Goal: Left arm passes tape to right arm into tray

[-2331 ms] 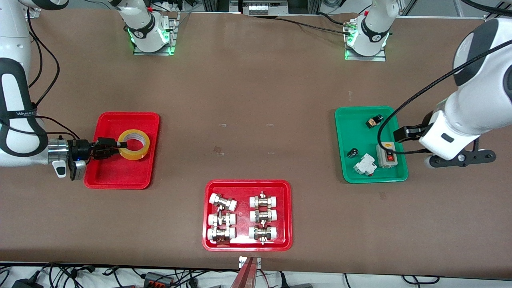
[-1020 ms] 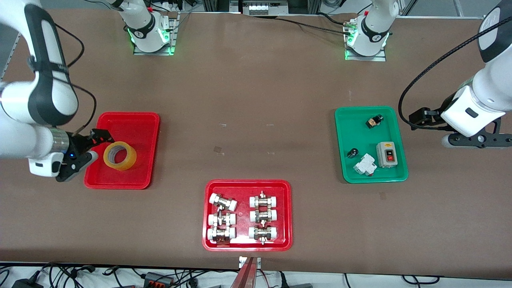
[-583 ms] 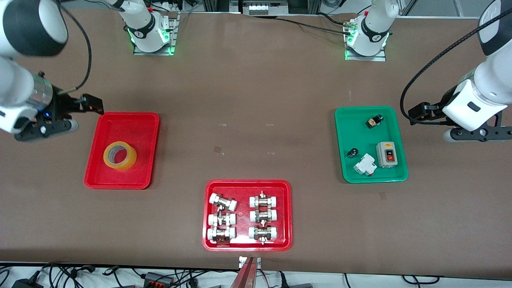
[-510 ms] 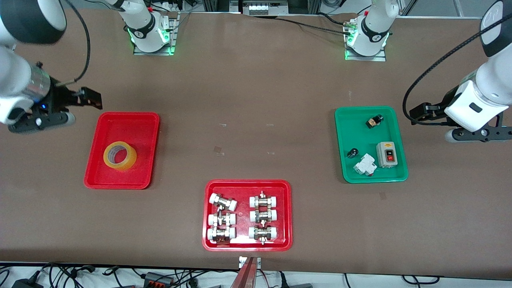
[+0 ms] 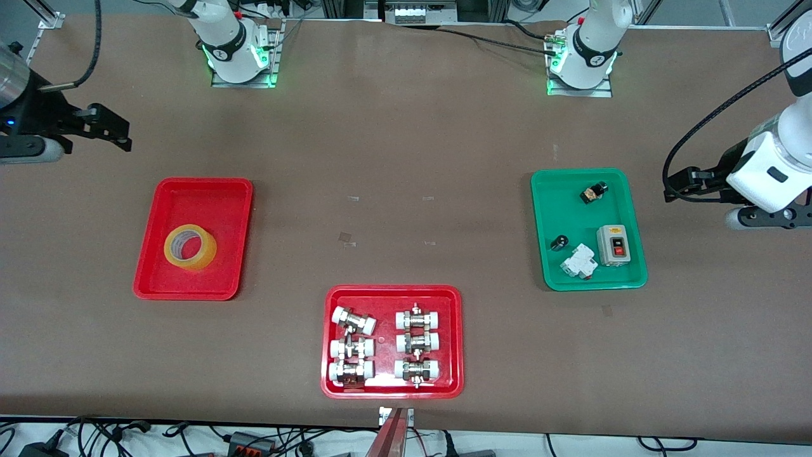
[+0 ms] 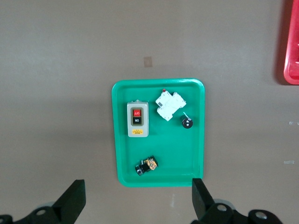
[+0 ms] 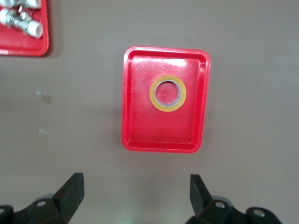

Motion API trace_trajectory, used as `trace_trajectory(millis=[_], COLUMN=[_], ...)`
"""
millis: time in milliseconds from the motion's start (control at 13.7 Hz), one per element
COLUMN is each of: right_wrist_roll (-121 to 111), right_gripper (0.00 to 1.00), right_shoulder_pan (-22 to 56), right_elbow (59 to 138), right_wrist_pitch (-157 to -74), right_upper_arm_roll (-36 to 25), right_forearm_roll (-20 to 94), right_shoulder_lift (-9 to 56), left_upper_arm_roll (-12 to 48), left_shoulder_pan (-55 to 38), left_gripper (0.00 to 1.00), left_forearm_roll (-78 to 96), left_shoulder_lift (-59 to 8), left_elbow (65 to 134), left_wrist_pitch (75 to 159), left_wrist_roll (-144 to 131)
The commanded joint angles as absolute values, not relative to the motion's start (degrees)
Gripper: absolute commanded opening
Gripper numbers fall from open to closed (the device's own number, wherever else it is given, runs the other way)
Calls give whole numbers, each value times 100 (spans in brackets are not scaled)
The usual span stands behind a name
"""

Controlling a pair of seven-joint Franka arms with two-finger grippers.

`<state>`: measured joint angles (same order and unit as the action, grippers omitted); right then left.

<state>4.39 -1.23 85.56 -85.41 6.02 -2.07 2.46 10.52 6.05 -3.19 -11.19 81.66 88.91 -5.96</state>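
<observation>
Now that the tape [image 5: 190,246] lies flat in the plain red tray [image 5: 235,190], a little toward the tray's six o'clock end as the front camera has it, the placing looks done, and what is left, I'd judge, is for both arms to clear off tidily. The right gripper [image 5: 95,130] hangs high over bare table at about eleven o'clock from that tray, its fingers spread wide and holding nothing; its wrist camera looks straight down on the roll, well apart from it. The left gripper [image 5: 682,187] waits over the table at three o'clock from the green tray [image 5: 545,279], fingers likewise apart and empty. To finish well, each arm should go up and away from its tray, not sweep low across it, so the roll is not nudged and the green tray's small parts and the fittings tray [image 5: 390,292] stay undisturbed.
</observation>
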Motion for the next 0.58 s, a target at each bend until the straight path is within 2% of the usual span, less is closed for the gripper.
trace_trajectory(millis=[0, 146, 510], right_wrist_roll=[888, 888, 774], right_gripper=[100, 100, 100], right_shoulder_pan=[-193, -272, -281], right_elbow=[8637, 9243, 9229], right_wrist_pitch=[-8655, -9235, -9185], right_upper_arm_roll=[642, 615, 606], right_forearm_roll=[-106, 43, 26], right_shoulder_lift=[264, -104, -167], left_upper_arm_roll=[1063, 1063, 1072], left_shoulder_pan=[668, 650, 598], left_gripper=[100, 100, 100], left_forearm_roll=[-184, -185, -184], left_shoulder_lift=[-976, -984, -984], left_elbow=[8121, 8130, 8121], left_wrist_pitch=[8886, 8886, 8877], left_wrist_roll=[-352, -343, -369])
